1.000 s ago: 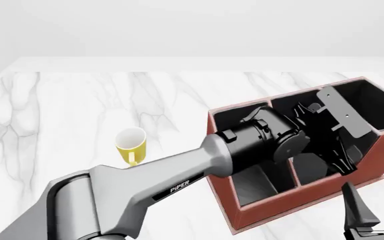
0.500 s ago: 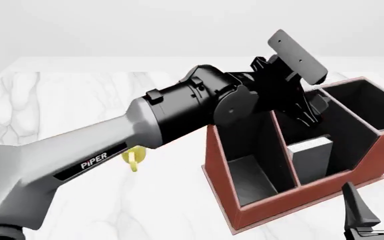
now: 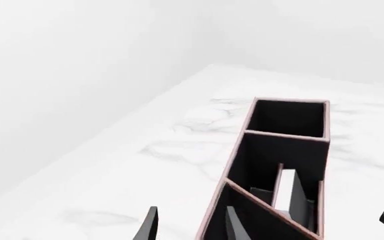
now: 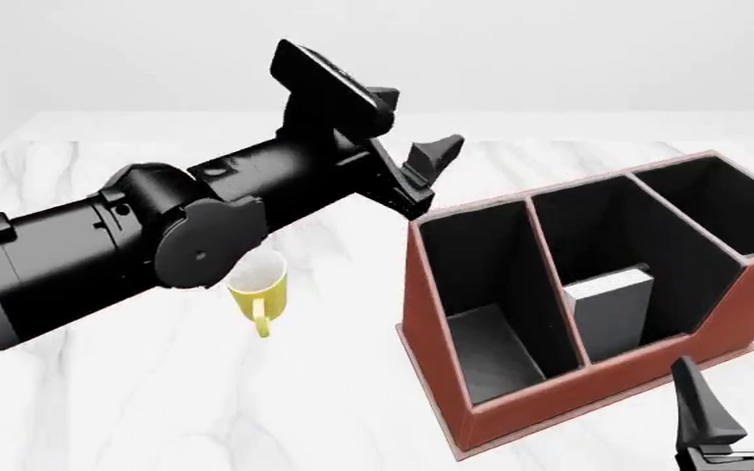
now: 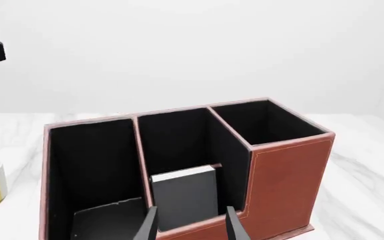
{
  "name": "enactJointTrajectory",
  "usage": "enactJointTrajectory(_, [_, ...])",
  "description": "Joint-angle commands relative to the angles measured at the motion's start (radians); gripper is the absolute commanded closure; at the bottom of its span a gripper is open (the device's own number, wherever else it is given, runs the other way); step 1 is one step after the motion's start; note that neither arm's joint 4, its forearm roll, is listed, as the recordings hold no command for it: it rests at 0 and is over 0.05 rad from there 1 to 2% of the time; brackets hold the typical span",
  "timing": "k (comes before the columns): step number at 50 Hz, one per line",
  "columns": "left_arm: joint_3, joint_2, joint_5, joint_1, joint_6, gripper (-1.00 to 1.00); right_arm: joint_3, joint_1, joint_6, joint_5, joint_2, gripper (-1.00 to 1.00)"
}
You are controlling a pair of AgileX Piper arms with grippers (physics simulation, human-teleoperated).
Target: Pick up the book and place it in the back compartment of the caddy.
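Black book (image 4: 609,312) upright in red-brown caddy (image 4: 573,392), both jaws spread, empty, no lettering legible.

Yellow mug (image 4: 258,287) upright on the white marble table (image 4: 115,196).

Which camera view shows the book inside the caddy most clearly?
The right wrist view: the book faces the camera, standing in the caddy. The front view shows it partly behind a partition; the left wrist view gives only a narrow white sliver.
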Motion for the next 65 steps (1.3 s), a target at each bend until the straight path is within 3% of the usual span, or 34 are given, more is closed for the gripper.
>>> enactJointTrajectory(1, [0.397,-0.251,-0.253,0.151,-0.082,-1.0,0.0,-0.01,0.006,-0.029,0.037,-1.0])
enactJointTrajectory(4, [0.469,-0.281,-0.298,0.201,-0.122,-1.0,0.0,-0.009,0.001,-0.033,0.049,-1.0])
enactJointTrajectory(10, [0.575,-0.34,-0.384,0.287,-0.18,-1.0,0.0,-0.009,0.011,-0.141,0.197,-1.0])
enactJointTrajectory(17, [0.702,-0.392,-0.562,0.395,-0.302,-1.0,0.0,-0.004,-0.039,-0.132,0.196,-1.0])
enactJointTrajectory(24, [0.793,-0.351,-0.707,0.488,-0.325,-1.0,0.0,-0.001,-0.048,-0.158,0.228,-1.0])
enactJointTrajectory(31, [0.819,-0.328,-0.742,0.522,-0.345,-1.0,-0.012,0.022,-0.053,-0.171,0.232,-1.0])
enactJointTrajectory(39, [0.82,-0.309,-0.759,0.531,-0.354,-1.0,-0.199,0.079,-0.06,0.03,0.127,-1.0])
enactJointTrajectory(40, [0.818,-0.31,-0.757,0.54,-0.358,-1.0,-0.261,0.093,-0.07,0.077,0.106,-1.0])
enactJointTrajectory(47, [0.817,-0.303,-0.765,0.56,-0.369,-1.0,-0.45,0.128,-0.093,0.187,0.066,-1.0])
enactJointTrajectory(52, [0.819,-0.309,-0.763,0.562,-0.374,-1.0,-0.645,0.118,-0.044,0.286,0.051,-1.0])
enactJointTrajectory(54, [0.82,-0.313,-0.763,0.566,-0.399,-1.0,-0.725,0.114,-0.05,0.319,0.055,-1.0])
enactJointTrajectory(64, [0.826,-0.304,-0.773,0.564,-0.387,-1.0,-1.021,0.145,-0.049,0.454,0.059,-1.0])
enactJointTrajectory(65, [0.827,-0.307,-0.772,0.563,-0.387,-1.0,-1.093,0.159,-0.042,0.488,0.047,-1.0])
